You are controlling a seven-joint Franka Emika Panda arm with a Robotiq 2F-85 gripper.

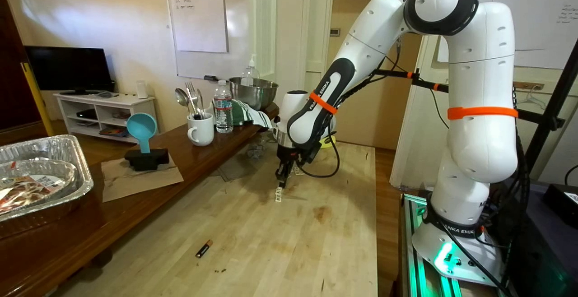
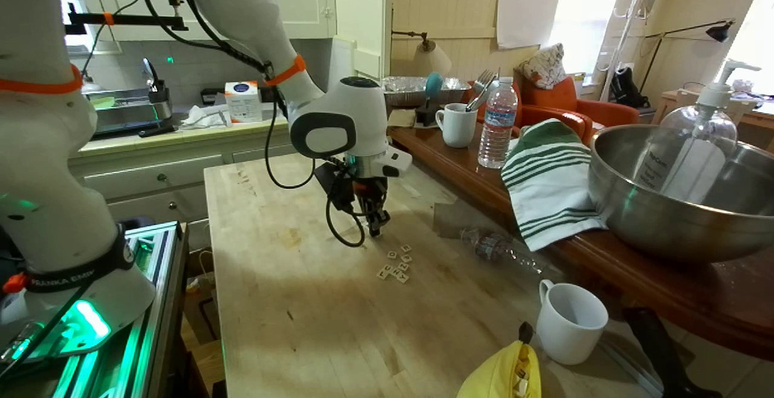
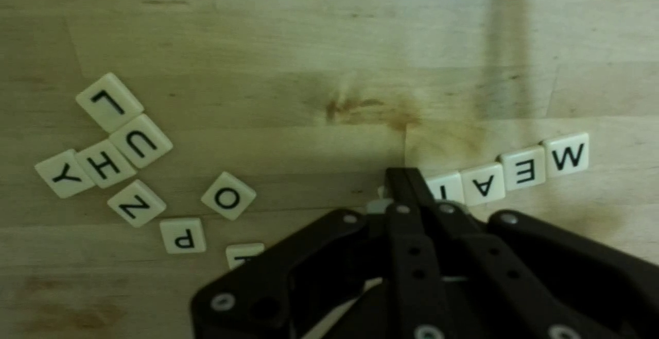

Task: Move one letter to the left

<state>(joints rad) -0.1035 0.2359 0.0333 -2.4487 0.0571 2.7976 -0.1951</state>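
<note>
The letters are small whitish square tiles with black letters. In the wrist view, a slanting row holds a W or M tile [image 3: 566, 154], an E tile [image 3: 522, 168], an A tile [image 3: 483, 183] and a partly covered tile [image 3: 447, 188]. A pale tile corner [image 3: 381, 191] shows left of my fingertips, mostly hidden behind them. Several loose tiles lie to the left, including an O tile [image 3: 228, 196] and a P tile [image 3: 183, 236]. My gripper [image 3: 404, 174] is shut, fingertips together with nothing visible between them, low at the row's left end. In exterior views, the row [image 1: 278, 194] and loose tiles [image 2: 396, 272] show.
A battery [image 1: 204, 248] lies on the wooden table [image 1: 271, 252]. A clear bottle [image 2: 493, 245] lies near a raised brown ledge [image 1: 135, 197]. A white mug [image 2: 571, 328] and a yellow pouch-like thing [image 2: 493, 374] stand at the table's end. A steel bowl [image 2: 665, 222] rests on the ledge.
</note>
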